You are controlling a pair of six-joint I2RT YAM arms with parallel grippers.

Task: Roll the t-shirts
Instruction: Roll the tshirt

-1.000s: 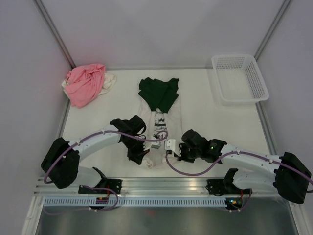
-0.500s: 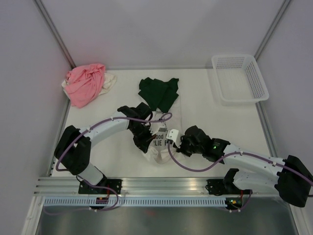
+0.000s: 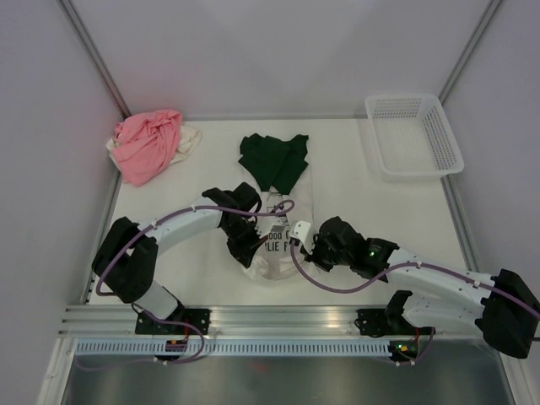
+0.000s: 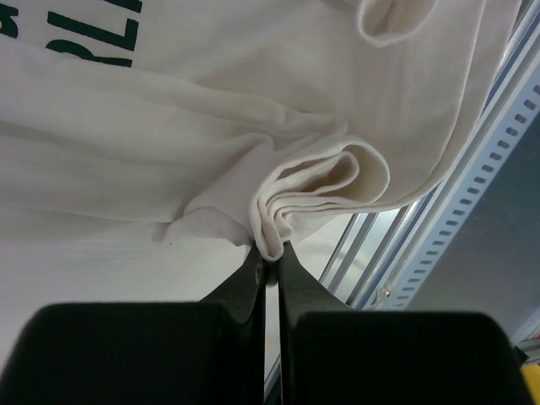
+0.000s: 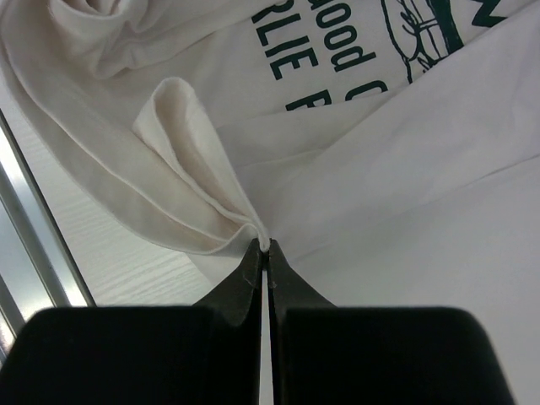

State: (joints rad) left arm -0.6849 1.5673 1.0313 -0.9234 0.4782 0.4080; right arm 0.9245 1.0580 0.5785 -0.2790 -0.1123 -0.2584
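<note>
Partial "ood" and "RLIE" on cream t-shirt (image 5: 422, 169)

One pink tee (image 3: 148, 145), one cream tee (image 3: 274, 257) with dark green sleeves and dark lettering, white mesh basket (image 3: 445, 135).

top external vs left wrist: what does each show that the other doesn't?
Only top external: pink t-shirt, dark green sleeves of the cream t-shirt, white basket, right gripper.
Only left wrist: the layered cloth fold pinched in the shut left gripper.
Both: cream printed t-shirt with its dark lettering, and the near-edge rail.
</note>
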